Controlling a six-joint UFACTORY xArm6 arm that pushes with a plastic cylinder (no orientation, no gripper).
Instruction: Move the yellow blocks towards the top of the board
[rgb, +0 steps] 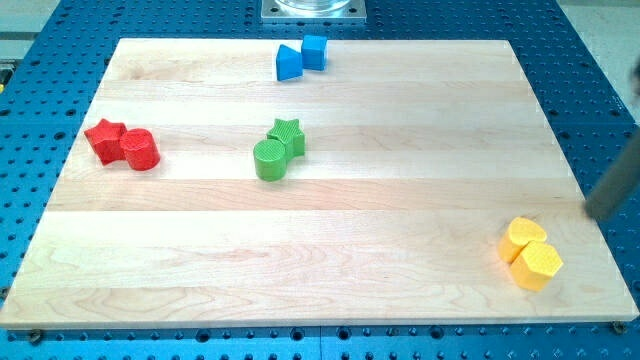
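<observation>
Two yellow blocks sit touching near the board's bottom right corner: one (523, 237) above and to the left, and a hexagonal one (538, 266) below and to the right. My rod comes in blurred from the view's right edge. My tip (597, 212) is at the board's right edge, up and to the right of the yellow blocks and apart from them.
The wooden board (400, 220) lies on a blue perforated table. Two blue blocks (289, 63) (314, 50) sit at the top centre. A green star (287, 134) touches a green cylinder (269, 160) mid-board. A red star (105, 138) touches a red cylinder (141, 150) at the left.
</observation>
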